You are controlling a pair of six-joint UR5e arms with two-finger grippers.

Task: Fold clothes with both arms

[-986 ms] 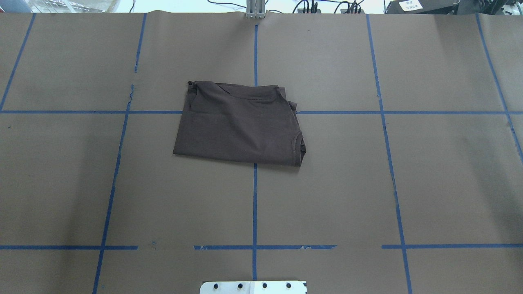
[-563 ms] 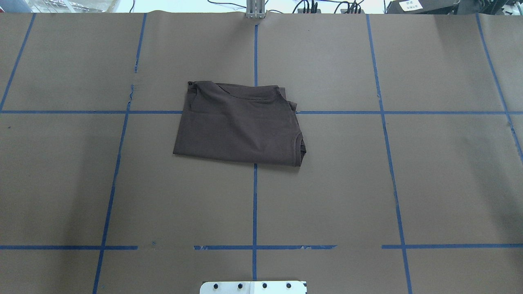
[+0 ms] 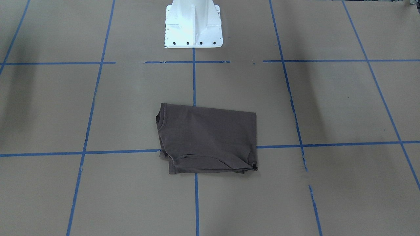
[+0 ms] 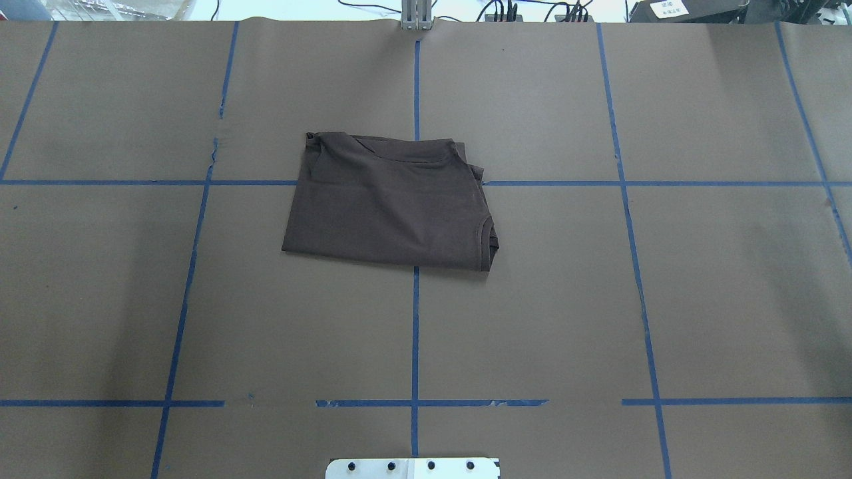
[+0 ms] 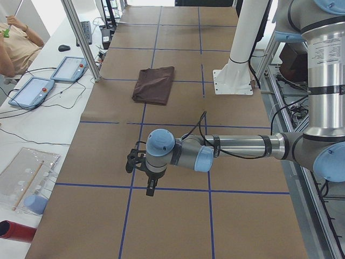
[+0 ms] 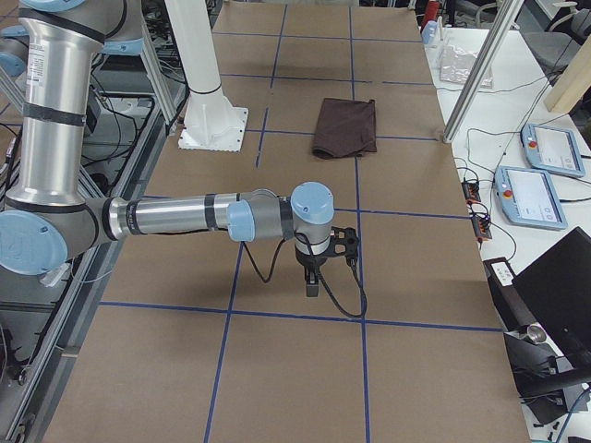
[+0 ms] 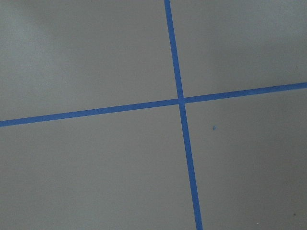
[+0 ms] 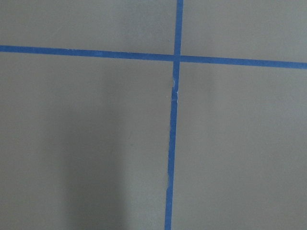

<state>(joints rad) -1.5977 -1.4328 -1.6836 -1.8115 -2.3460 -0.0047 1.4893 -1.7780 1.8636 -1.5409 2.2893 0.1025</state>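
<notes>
The dark brown-grey T-shirt [image 4: 389,203] lies folded into a rough rectangle near the middle of the brown paper-covered table, with its ribbed collar at one edge. It also shows in the front-facing view [image 3: 206,139], the left view [image 5: 154,84] and the right view [image 6: 346,127]. No gripper touches it. My left gripper [image 5: 151,189] hangs point-down over the table's left end, far from the shirt. My right gripper [image 6: 312,286] hangs point-down over the right end. Both show only in the side views, so I cannot tell if they are open or shut. The wrist views show only paper and tape.
Blue tape lines [image 4: 415,332] grid the table. The white pedestal base [image 3: 193,24] stands at the robot's edge. A metal post [image 5: 81,38], tablets [image 5: 31,91] and a seated person [image 5: 13,40] are beside the table's far side.
</notes>
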